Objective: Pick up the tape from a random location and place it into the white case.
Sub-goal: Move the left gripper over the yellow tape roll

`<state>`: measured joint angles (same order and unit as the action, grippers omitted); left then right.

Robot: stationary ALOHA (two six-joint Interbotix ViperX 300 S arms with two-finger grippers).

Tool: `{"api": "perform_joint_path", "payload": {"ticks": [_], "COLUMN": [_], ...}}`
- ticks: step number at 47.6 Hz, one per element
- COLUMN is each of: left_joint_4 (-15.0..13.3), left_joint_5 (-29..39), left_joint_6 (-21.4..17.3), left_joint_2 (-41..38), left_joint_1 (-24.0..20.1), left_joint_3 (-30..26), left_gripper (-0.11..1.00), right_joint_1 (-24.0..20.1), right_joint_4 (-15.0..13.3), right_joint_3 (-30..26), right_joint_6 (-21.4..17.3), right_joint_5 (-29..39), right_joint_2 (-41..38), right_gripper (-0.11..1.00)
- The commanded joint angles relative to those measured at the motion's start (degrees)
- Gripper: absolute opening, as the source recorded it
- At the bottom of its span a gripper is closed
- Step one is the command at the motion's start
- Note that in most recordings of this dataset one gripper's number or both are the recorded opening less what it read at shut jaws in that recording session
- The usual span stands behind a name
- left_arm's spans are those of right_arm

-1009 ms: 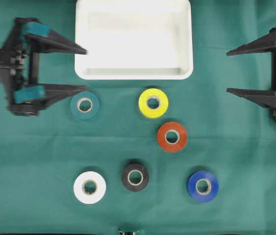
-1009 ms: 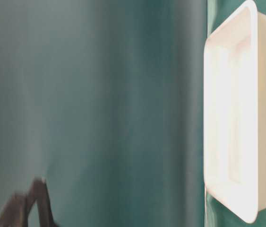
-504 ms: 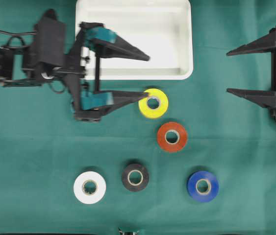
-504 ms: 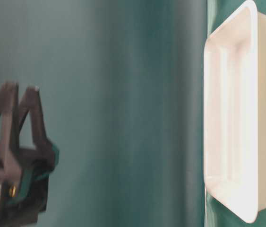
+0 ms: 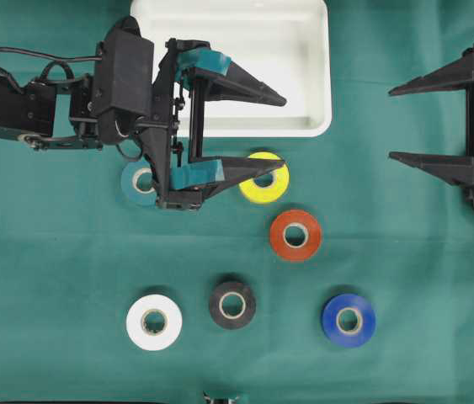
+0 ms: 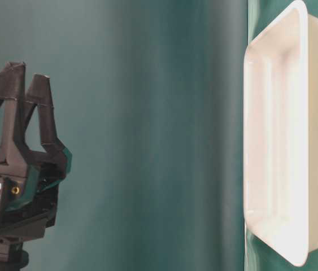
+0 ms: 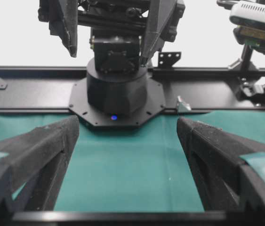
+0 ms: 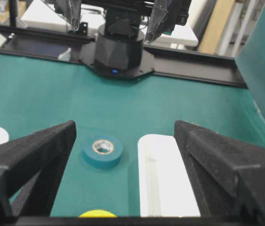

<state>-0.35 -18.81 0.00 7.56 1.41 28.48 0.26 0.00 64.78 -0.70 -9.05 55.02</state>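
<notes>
The left gripper (image 5: 283, 130) is spread wide, its lower finger overlapping the yellow tape roll (image 5: 271, 183). The large shallow white plastic case (image 5: 304, 67) is seen at twelve o'clock. The right gripper (image 5: 392, 122) is likewise held wide at three o'clock.

Teal tape (image 8: 102, 150) lies beside the white case (image 8: 163, 176); yellow roll (image 8: 97, 213) perhaps.

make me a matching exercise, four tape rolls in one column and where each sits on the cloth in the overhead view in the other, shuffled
Column one:
1. yellow tape
2. white tape
3. blue tape
4. teal tape

Column two:
A. bottom right of the group
B. partly under the left gripper's body, left of the yellow one
C. bottom left of the group
D. just below the white case, under a finger tip

Pairs: 1-D, 2-C, 3-A, 4-B
</notes>
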Motion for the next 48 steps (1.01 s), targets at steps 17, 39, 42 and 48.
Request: {"api": "perform_joint_path", "payload": {"ticks": [17, 39, 42, 48], "left_joint_4": [-0.1, -0.1, 0.0, 0.0], "left_joint_5": [24.3, 57.1, 59.7, 63.8], "left_joint_6": [0.5, 0.5, 0.5, 0.4], "left_joint_2": [-3.2, -12.6, -13.4, -14.8], "left_joint_1": [-0.3, 0.1, 0.2, 0.5], "left_joint_3": [-10.1, -28.1, -29.8, -32.5], "left_gripper": [0.98, 0.98, 0.98, 0.98], "right_joint_1": [0.1, 0.2, 0.1, 0.2], "right_joint_4": [0.1, 0.1, 0.1, 0.1], "right_joint_3": [-1.5, -1.5, -1.5, -1.5], "right_joint_6": [0.0, 0.0, 0.0, -0.1], "right_joint_5": [-0.3, 1.1, 1.2, 1.4], "right_joint_2": [-0.4, -0.4, -0.4, -0.4], "right_gripper": [0.92, 0.92, 0.92, 0.92]}}
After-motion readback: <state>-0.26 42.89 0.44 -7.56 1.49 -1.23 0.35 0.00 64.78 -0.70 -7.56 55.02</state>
